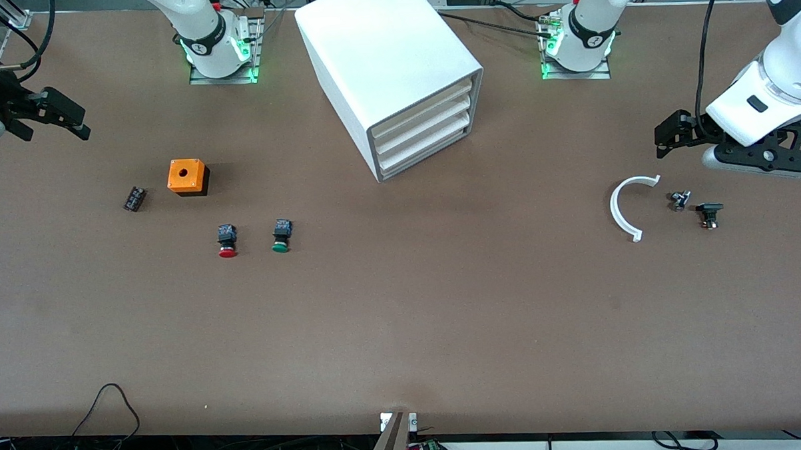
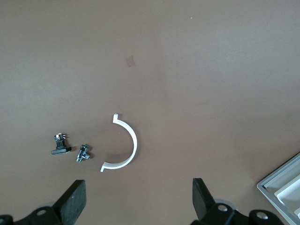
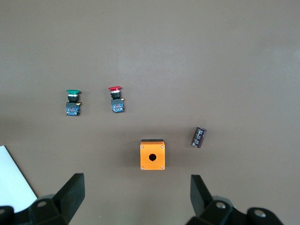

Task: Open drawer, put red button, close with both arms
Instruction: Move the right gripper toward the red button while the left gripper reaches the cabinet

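Observation:
The white cabinet [image 1: 395,65] stands between the arm bases, and its four drawers [image 1: 424,127] are all shut. A corner of it shows in the left wrist view [image 2: 281,187]. The red button [image 1: 227,241] lies on its side on the table beside the green button [image 1: 281,236]. Both also show in the right wrist view, the red button [image 3: 116,99] and the green one [image 3: 72,102]. My right gripper [image 1: 56,130] hangs open and empty over the right arm's end of the table [image 3: 138,194]. My left gripper [image 1: 664,139] hangs open and empty over the left arm's end [image 2: 138,199].
An orange box with a hole [image 1: 187,176] [image 3: 152,154] and a small dark cylinder [image 1: 134,198] [image 3: 198,137] lie by the buttons. A white half-ring [image 1: 623,210] [image 2: 126,145] and two small metal parts [image 1: 679,200] [image 2: 83,153] lie under the left gripper. Cables run along the table's front edge.

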Robot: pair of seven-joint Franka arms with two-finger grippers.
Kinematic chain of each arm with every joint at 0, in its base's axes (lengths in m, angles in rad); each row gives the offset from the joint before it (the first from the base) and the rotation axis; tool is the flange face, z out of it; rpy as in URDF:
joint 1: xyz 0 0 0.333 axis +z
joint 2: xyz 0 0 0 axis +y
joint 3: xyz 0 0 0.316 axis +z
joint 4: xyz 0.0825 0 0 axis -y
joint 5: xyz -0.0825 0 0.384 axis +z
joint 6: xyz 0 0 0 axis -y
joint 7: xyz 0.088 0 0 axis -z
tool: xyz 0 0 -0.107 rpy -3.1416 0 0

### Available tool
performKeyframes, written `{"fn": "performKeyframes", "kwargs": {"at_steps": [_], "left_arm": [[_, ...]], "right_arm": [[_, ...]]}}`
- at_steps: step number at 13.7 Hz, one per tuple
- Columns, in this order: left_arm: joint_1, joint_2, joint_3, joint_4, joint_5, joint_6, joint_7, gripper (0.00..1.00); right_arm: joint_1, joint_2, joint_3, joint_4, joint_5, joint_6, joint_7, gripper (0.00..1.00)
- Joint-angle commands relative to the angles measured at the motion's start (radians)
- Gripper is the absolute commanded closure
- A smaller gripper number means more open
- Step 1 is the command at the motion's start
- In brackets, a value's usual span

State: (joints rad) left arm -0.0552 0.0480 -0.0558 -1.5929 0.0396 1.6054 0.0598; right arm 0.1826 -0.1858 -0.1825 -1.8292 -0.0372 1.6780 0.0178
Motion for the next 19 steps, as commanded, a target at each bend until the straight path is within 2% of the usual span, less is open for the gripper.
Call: {"fn": "performKeyframes", "kwargs": {"at_steps": [1, 8, 12, 14, 17, 19], "left_arm": [[0.000, -0.006, -0.006, 0.007, 0.008, -0.013, 0.008, 0.00], [-0.002, 0.012, -0.004, 0.037, 0.005, -0.018, -0.006, 0.00], [0.000, 0.024, 0.001, 0.042, 0.003, -0.015, -0.005, 0.00], [-0.002, 0.047, 0.002, 0.040, 0.017, -0.016, -0.009, 0.00], [-0.002, 0.105, 0.008, 0.044, 0.020, -0.018, 0.000, 0.00], [0.014, 0.104, 0.005, 0.045, 0.014, -0.030, -0.005, 0.00]], "right_arm": [[-0.008, -0.007, 0.006, 0.007, -0.009, -0.009, 0.001, 0.00], [-0.008, -0.001, 0.006, 0.010, -0.009, 0.003, -0.012, 0.00], [-0.009, 0.046, 0.005, 0.047, -0.010, -0.001, 0.001, 0.00], [-0.008, 0.090, 0.006, 0.059, -0.010, 0.014, 0.002, 0.00], [0.003, 0.205, 0.014, 0.163, -0.013, 0.002, -0.004, 0.00], [0.005, 0.232, 0.018, 0.177, -0.012, 0.002, -0.001, 0.00]]}}
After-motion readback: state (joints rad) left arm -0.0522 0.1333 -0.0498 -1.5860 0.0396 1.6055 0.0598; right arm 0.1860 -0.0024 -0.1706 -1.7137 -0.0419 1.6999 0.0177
